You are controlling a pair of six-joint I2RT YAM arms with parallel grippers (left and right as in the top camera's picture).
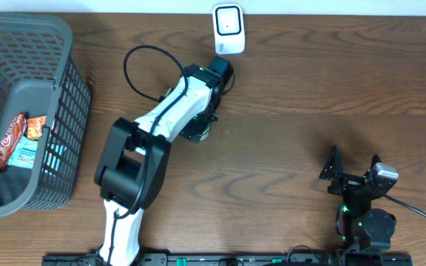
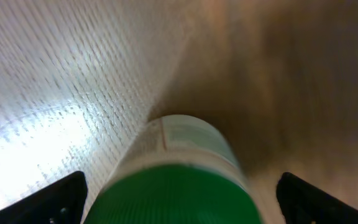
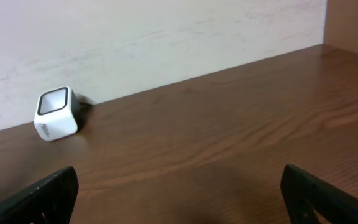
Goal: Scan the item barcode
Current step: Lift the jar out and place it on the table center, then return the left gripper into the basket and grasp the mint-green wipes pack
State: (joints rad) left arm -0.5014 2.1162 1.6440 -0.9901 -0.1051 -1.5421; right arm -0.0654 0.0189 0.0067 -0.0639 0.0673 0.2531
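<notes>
Left wrist view has the green-capped bottle (image 2: 188, 140) dead centre between the left gripper (image 2: 182, 186) fingers, jaws spread wide (gripping nothing), both sides clear of it.

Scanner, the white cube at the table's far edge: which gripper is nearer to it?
Left. The left gripper is just in front of the scanner, around a green-capped bottle; the right gripper sits far off toward the table's near right.
</notes>
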